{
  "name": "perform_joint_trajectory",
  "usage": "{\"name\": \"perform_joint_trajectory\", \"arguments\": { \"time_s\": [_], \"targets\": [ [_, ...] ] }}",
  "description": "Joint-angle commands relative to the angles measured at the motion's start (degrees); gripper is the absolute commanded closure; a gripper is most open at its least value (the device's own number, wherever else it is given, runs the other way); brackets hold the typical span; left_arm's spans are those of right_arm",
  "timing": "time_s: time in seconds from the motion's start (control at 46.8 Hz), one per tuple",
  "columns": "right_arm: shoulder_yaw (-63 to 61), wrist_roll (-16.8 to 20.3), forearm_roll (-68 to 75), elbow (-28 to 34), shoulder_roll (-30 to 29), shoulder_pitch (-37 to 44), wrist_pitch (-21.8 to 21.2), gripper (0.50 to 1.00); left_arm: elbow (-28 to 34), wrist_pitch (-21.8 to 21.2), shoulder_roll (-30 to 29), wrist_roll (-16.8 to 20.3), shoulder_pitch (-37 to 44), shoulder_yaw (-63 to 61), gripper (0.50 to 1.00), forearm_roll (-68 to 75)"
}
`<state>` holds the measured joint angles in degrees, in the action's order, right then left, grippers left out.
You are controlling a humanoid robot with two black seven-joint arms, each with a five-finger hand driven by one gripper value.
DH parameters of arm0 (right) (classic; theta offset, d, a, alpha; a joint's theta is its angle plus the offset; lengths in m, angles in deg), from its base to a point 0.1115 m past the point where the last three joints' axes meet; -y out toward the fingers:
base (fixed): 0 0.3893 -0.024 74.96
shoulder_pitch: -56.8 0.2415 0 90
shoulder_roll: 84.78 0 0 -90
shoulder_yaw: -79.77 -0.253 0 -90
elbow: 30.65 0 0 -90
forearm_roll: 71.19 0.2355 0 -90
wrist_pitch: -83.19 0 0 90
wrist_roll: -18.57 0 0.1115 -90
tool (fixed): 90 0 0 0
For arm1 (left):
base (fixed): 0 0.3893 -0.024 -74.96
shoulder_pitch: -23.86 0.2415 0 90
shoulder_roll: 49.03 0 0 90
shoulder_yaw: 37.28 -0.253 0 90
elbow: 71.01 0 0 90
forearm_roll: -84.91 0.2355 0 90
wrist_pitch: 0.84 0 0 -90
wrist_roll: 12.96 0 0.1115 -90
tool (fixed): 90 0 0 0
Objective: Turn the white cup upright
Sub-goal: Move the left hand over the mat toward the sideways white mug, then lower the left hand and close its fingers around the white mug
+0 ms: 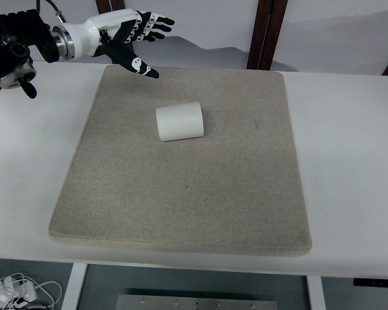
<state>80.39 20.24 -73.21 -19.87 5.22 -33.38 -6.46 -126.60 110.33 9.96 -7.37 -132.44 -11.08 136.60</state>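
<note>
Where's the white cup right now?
In the top view, the white cup lies on its side on the grey mat, toward its far edge, just below and right of the robot's open left hand.

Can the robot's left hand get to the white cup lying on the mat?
Probably yes: the left hand hovers open beyond the mat's far corner, and nothing lies between it and the white cup.

White ribbed cup (pixel 179 121), grey-beige mat (pixel 181 194), white table (pixel 349 168)

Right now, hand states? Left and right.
Left hand: open, fingers spread, holding nothing, above the mat's far left corner, apart from the white cup.
Right hand: not in view.
</note>
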Motion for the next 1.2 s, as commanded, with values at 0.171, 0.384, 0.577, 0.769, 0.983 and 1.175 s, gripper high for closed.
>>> {"name": "perform_joint_trajectory", "arguments": {
  "time_s": [0.171,0.384,0.577,0.769,0.983,1.175],
  "targets": [
    [0.0,0.0,0.0,0.0,0.0,0.0,0.0,0.548,-4.4,-2.0,1.7,-10.5,-1.4,-2.4,0.508,6.0],
    [0.0,0.0,0.0,0.0,0.0,0.0,0.0,0.548,-5.4,-2.5,3.9,-16.2,-2.3,-4.5,0.506,6.0],
    [0.0,0.0,0.0,0.0,0.0,0.0,0.0,0.548,-5.0,-2.8,5.8,-17.9,-3.0,-7.0,0.504,6.1],
    [0.0,0.0,0.0,0.0,0.0,0.0,0.0,0.548,-4.4,-3.1,8.1,-18.2,-3.1,-7.2,0.504,6.1],
    [0.0,0.0,0.0,0.0,0.0,0.0,0.0,0.548,-1.9,-3.8,10.0,-18.5,-2.4,-8.3,0.504,6.0],
    [0.0,0.0,0.0,0.0,0.0,0.0,0.0,0.548,1.7,-4.8,13.3,-19.0,-1.8,-8.3,0.504,6.0]
  ]
}}
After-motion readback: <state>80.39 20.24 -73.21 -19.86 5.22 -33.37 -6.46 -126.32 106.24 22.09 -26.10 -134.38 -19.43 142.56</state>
